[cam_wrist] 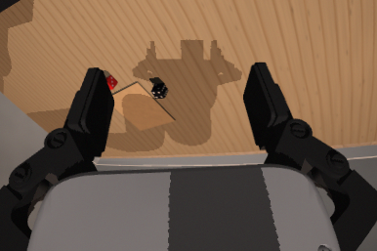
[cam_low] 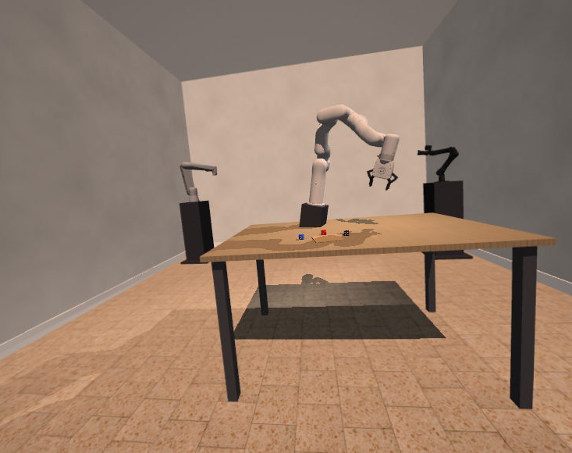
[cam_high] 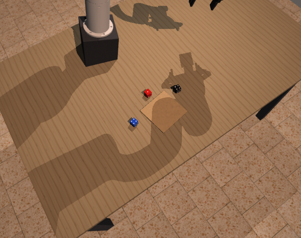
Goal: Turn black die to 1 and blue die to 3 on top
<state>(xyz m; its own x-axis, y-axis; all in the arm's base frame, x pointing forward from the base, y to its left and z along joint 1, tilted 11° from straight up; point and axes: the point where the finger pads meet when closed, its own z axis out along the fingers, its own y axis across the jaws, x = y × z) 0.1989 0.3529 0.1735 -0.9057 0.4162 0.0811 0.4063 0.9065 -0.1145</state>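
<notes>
Wood-grain table [cam_high: 237, 44] [cam_low: 412, 228] [cam_wrist: 313, 21] on a tiled floor, w/ grey walls [cam_low: 109, 135] around. Square tan mat [cam_high: 163, 113] [cam_low: 327, 239] [cam_wrist: 142, 106] lies flat; black die [cam_high: 176, 88] [cam_low: 346, 233] [cam_wrist: 159, 90], red die [cam_high: 148, 92] [cam_low: 323, 232] [cam_wrist: 111, 82] and blue die [cam_high: 134, 122] [cam_low: 301, 237] sit off it, near its edges. Blue isn't visible in wrist view. Step in hand: prob. the approach, likely to black, since neither target die is on the mat. Next move: lower over one die, line up fingers w/ its sides, w/o nudging red. Gripper [cam_high: 201, 7] [cam_low: 379, 187] [cam_wrist: 178, 81] is high above the table, fingers spread fully, holding nothing, touching nothing.
</notes>
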